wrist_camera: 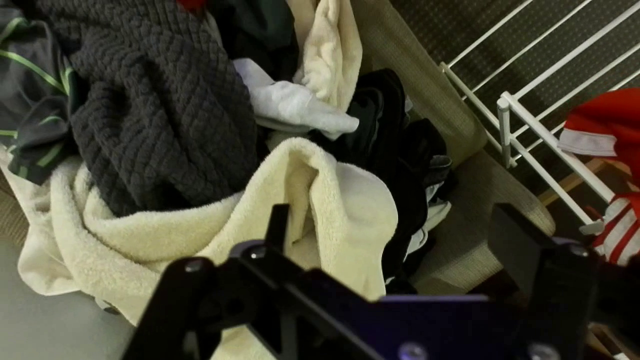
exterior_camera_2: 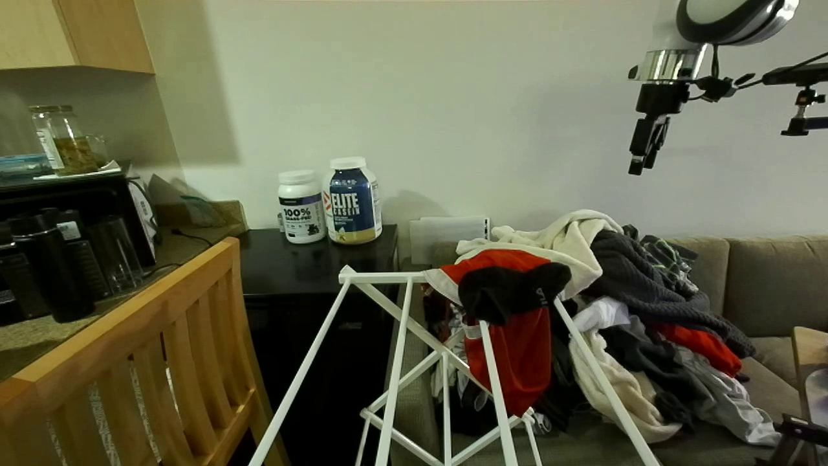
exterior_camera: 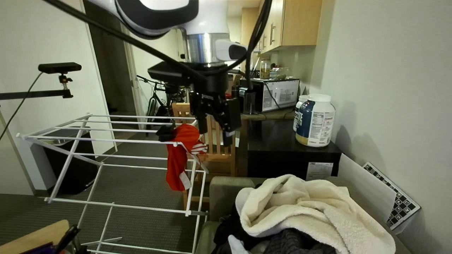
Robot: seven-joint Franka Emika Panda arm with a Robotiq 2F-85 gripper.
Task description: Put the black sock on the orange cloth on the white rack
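The black sock (exterior_camera: pixel 166 133) lies limp on the orange cloth (exterior_camera: pixel 177 158), over the top bars at one end of the white rack (exterior_camera: pixel 116 140). An exterior view also shows the sock (exterior_camera_2: pixel 501 294) against the cloth (exterior_camera_2: pixel 521 362), which hangs down from the rack (exterior_camera_2: pixel 383 278). In the wrist view, part of the cloth (wrist_camera: pixel 612 120) and the rack (wrist_camera: pixel 557 145) show at the right; the sock is out of view there. My gripper (exterior_camera: pixel 216 134) is open and empty, high above the laundry heap. It also shows in an exterior view (exterior_camera_2: pixel 640 167) and the wrist view (wrist_camera: pixel 391 212), fingers wide apart.
A heap with a cream towel (exterior_camera: pixel 303 208) and dark clothes (exterior_camera_2: pixel 647 278) lies on the sofa (exterior_camera_2: pixel 770 285). A wooden chair (exterior_camera_2: pixel 149 362) stands near the rack. Tubs (exterior_camera: pixel 316 120) stand on a black cabinet (exterior_camera: pixel 275 135). Cables (exterior_camera: pixel 141 49) hang along the arm.
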